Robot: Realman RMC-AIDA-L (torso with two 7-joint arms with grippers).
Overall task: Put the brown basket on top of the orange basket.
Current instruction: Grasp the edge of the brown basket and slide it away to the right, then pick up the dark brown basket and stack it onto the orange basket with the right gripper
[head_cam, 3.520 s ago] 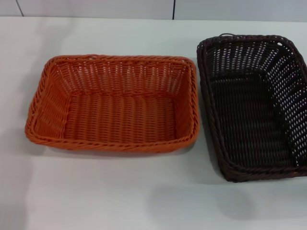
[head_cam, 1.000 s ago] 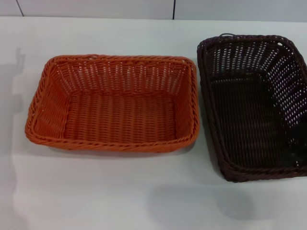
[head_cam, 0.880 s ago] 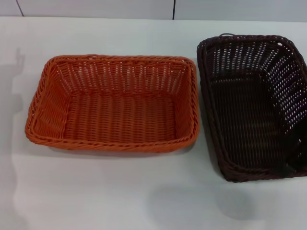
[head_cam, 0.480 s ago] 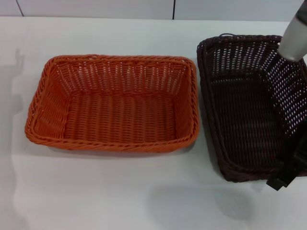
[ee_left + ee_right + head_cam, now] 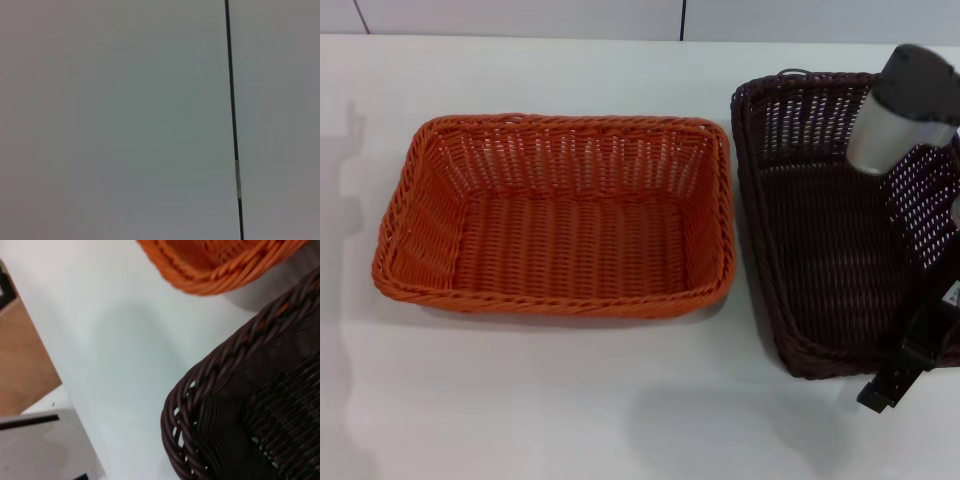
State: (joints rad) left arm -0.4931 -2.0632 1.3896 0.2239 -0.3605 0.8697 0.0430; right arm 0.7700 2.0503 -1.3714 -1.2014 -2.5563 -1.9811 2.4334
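Our right gripper [image 5: 892, 385] has just descended over the brown basket [image 5: 830, 220]; its grip we cannot tell, orange basket [image 5: 555, 215] untouched, lift pending

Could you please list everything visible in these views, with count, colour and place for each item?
orange basket: one, bright orange woven wicker, on the table toward the robot's left, empty, standing apart from the brown one.
brown basket: one, dark brown woven wicker, on the table toward the robot's right, partly cut off by the head view's edge.
table: one, white, under both baskets.
wall panels: pale grey with a dark vertical seam, filling the left wrist view.
right arm: one, grey and black, reaching down over the brown basket's right side.
right gripper: one, black, at the brown basket's near right corner.
left gripper: not in view.
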